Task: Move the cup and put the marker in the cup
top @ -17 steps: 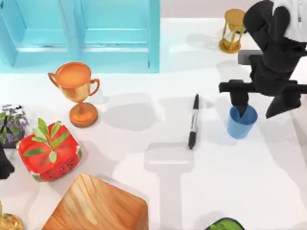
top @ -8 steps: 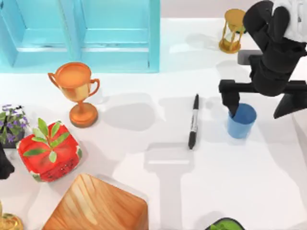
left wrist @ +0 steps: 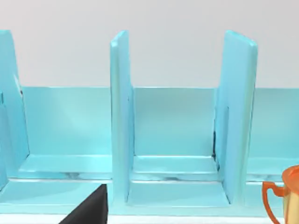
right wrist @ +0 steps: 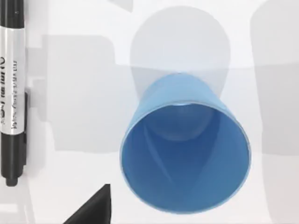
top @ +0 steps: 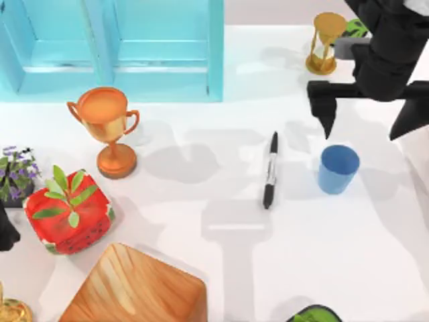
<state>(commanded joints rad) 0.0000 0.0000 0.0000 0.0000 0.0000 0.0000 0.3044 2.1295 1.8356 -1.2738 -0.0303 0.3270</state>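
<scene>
The light-blue cup (top: 337, 168) stands upright on the white table, right of centre, with nothing inside it. The black marker (top: 270, 169) lies flat just to its left, apart from it. My right gripper (top: 367, 119) hangs open above and a little behind the cup, touching nothing. The right wrist view looks down into the cup (right wrist: 184, 154), with the marker (right wrist: 13, 93) beside it and one dark fingertip (right wrist: 93, 207) at the edge. My left arm (top: 5, 231) is parked at the table's left edge, and its fingertip (left wrist: 88, 210) sits off to one side of the left wrist view.
An orange trophy (top: 106, 127) and a red planter box (top: 68, 209) stand at the left. A wooden block (top: 134, 288) lies at the front. A blue shelf unit (top: 114, 47) lines the back left. An hourglass (top: 325, 41) stands behind the cup.
My right gripper opened off the cup's rim, then rose and drew back toward the far side. The cup stayed upright in place and the marker did not move.
</scene>
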